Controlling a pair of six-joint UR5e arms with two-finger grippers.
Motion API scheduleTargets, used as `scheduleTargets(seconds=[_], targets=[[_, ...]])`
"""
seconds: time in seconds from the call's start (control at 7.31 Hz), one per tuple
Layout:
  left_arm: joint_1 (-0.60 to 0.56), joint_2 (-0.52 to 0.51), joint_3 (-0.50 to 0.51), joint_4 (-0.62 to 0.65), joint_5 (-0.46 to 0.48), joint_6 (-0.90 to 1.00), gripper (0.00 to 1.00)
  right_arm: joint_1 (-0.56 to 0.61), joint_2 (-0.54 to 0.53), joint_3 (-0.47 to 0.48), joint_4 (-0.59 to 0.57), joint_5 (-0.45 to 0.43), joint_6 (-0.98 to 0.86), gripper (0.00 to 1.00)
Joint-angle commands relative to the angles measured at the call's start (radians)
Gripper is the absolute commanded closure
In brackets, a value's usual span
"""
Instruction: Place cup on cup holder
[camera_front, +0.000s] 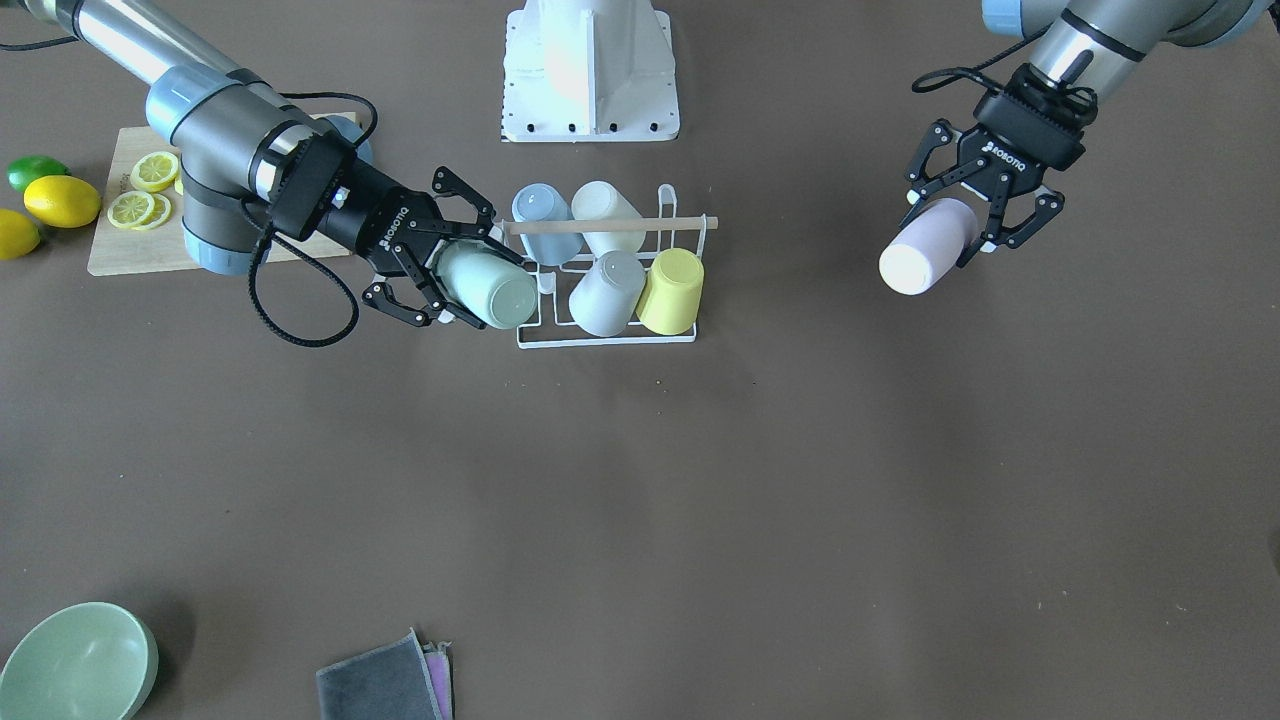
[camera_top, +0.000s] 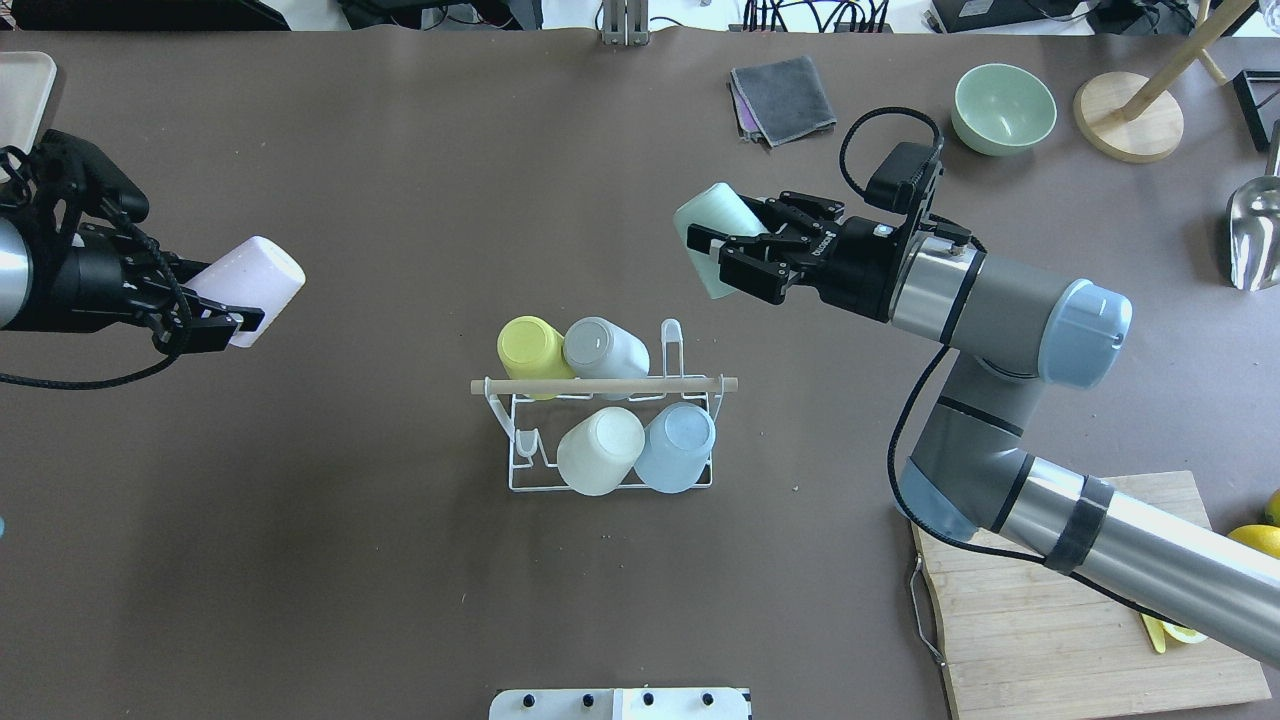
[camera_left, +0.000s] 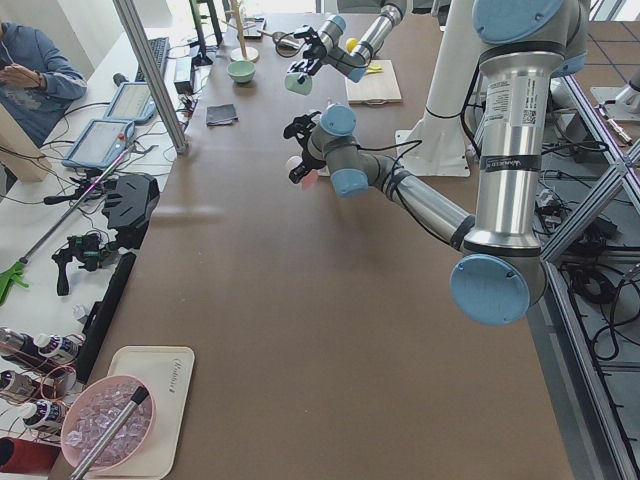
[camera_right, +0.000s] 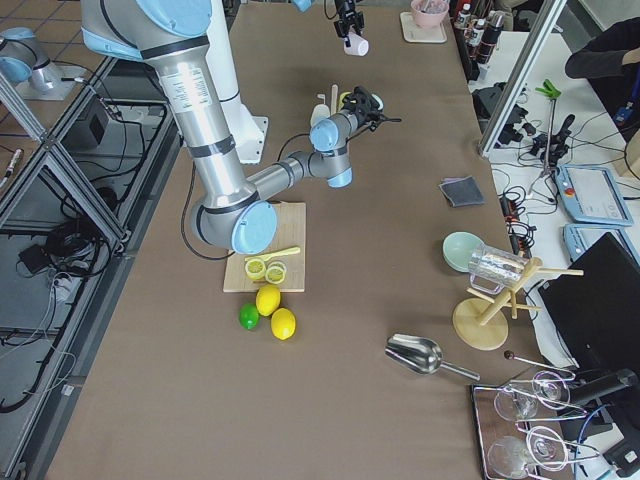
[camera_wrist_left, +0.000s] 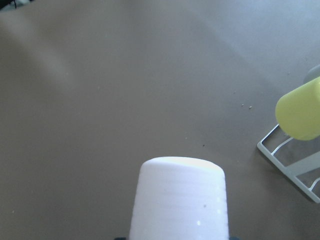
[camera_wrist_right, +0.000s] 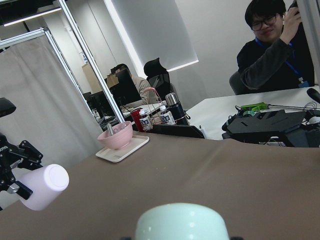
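So, you had both arms loaded at once. Your right gripper (camera_top: 735, 258) was clenched across the body of the mint-green cup (camera_top: 708, 228), holding it tilted and clear of the table (camera_top: 400, 600), just beyond the far right corner of the cup holder (camera_top: 610, 487). The side grip left the ends of the cup free, which I judge is what you needed if it was to be tipped over a prong.

The rack already carried four tumblers: the yellow cup (camera_top: 530, 345) and the grey cup (camera_top: 605, 345) in the far row, the cream cup (camera_top: 600, 450) and the blue cup (camera_top: 677, 447) in the near row. One bare prong (camera_top: 672, 340) stood at the far right, nearest the mint-green cup, so that looked like its slot. The other bare prong (camera_top: 525, 445) sat at the near left.

Your left gripper (camera_top: 215, 300) was closed on the lilac cup (camera_top: 255, 285), moving well apart from the rack on its own side. That read as keeping clear, so the two arms would not crowd each other over one small frame.

The wooden rod (camera_top: 600, 385) ran across the top between the rows, so I judge each cup had to come down on its own side of it rather than across.
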Motion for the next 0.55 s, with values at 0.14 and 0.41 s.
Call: scheduleTargets(seconds=[0.14,0.41], targets=[[0.250,0.023,-0.004,-0.341,0.432,-0.080,0.82,-0.036,0.089,-0.171,0.153,-0.115,-0.139,1.00],[0.435,0.023,-0.057,-0.429,0.657,-0.142,0.82,-0.091,0.125,-0.213,0.172,-0.175,-0.187,1.00]])
